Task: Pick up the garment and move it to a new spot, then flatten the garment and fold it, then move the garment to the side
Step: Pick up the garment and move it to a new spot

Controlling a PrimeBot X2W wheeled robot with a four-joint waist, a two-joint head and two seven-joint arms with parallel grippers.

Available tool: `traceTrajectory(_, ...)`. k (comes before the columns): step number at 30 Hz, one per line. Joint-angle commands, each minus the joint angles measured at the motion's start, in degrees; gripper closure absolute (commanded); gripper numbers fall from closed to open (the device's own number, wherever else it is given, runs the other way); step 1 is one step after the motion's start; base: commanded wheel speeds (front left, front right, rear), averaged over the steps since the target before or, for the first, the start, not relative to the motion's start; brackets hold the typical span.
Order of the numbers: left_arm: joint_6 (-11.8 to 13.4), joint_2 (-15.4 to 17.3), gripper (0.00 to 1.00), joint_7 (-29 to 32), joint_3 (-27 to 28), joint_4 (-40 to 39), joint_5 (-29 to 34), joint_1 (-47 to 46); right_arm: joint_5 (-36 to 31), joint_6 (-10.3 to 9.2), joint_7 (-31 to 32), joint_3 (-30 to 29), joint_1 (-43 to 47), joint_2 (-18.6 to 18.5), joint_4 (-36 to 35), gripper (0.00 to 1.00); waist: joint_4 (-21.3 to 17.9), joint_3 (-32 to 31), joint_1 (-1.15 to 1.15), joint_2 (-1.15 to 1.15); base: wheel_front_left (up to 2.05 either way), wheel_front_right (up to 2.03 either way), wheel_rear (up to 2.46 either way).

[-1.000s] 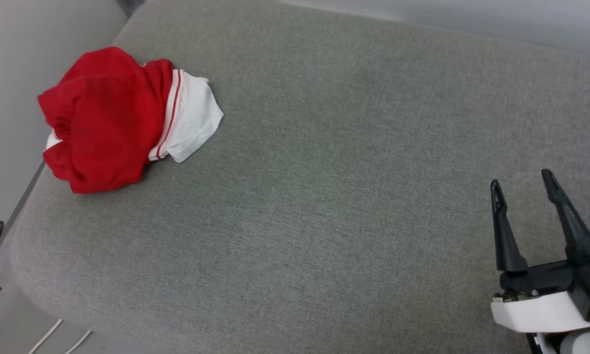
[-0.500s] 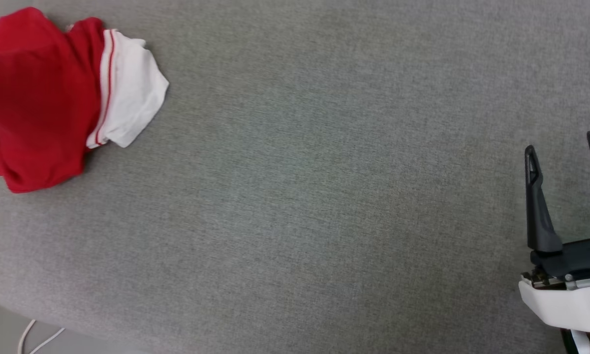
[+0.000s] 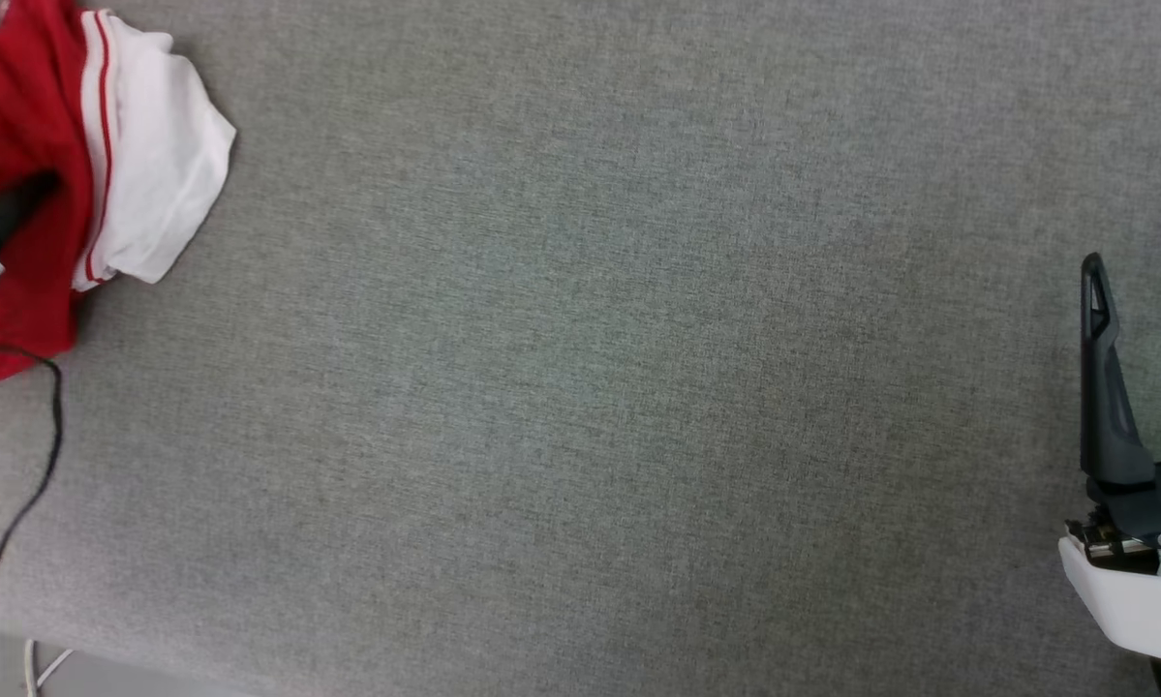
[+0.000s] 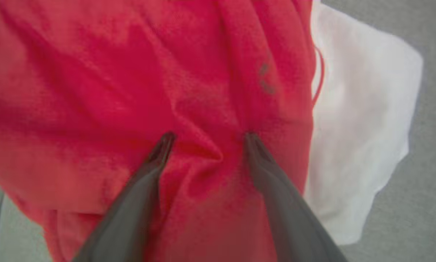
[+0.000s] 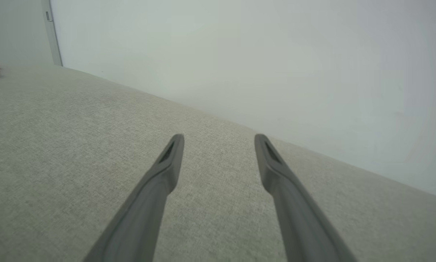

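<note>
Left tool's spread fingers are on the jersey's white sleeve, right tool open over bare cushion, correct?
No: the left tool has its spread fingers on the jersey's red body, not the white sleeve; left wrist view shows it. Rest holds.

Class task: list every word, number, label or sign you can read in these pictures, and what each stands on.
No text can be read.
Faint dark marks on the bunched red garment, left wrist view: too blurred to read.
The grey cushion and the pale wall carry no writing.
</note>
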Motion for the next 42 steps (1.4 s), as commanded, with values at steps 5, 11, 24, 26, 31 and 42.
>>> traceTrajectory(5, 0.0, -2.3, 0.0, 2.7, -3.3, 4.1, -4.3, 1.1, -0.5, -0.02, -0.1, -0.1, -0.2, -0.3, -0.9, 0.0, -0.3, 1.2, -0.01, 0.0, 0.0, 0.0, 0.0)
traceTrajectory(11, -0.1, -1.3, 1.0, -0.9, -6.2, 5.0, -4.4, 0.1, -0.1, -0.02, -0.1, 0.0, -0.5, 0.3, -0.3, 0.0, -0.4, -0.1, -0.01, 0.0, 0.0, 0.0, 0.0)
traceTrajectory(24, 0.0, 12.2, 1.0, -16.8, -19.9, -9.8, -0.9, -10.9, 2.8, -0.02, -0.1, 3.5, -1.0, 4.9, 5.2, 0.0, -4.0, -14.8, -0.01, 0.0, 0.0, 0.0, 0.0)
traceTrajectory(26, 0.0, 12.8, 1.0, -16.8, -21.8, -11.9, -0.2, -12.6, 3.1, -0.02, -0.1, 3.6, -1.0, 5.3, 5.7, 0.0, -4.9, -16.1, -0.01, 0.0, 0.0, 0.0, 0.0)
traceTrajectory(31, 0.0, 12.6, 1.0, -16.7, -25.6, -15.6, 0.0, -16.4, 4.2, -0.02, -0.1, 4.0, -1.3, 6.2, 6.8, 0.0, -8.0, -18.7, -0.01, 0.0, 0.0, 0.0, 0.0)
traceTrajectory(42, 0.1, 6.6, 1.0, -16.1, -32.6, -23.2, 1.4, -20.6, 6.3, -0.02, -0.1, 4.1, -0.7, 6.9, 8.5, 0.0, -15.8, -21.6, -0.01, 0.0, 0.0, 0.0, 0.0)
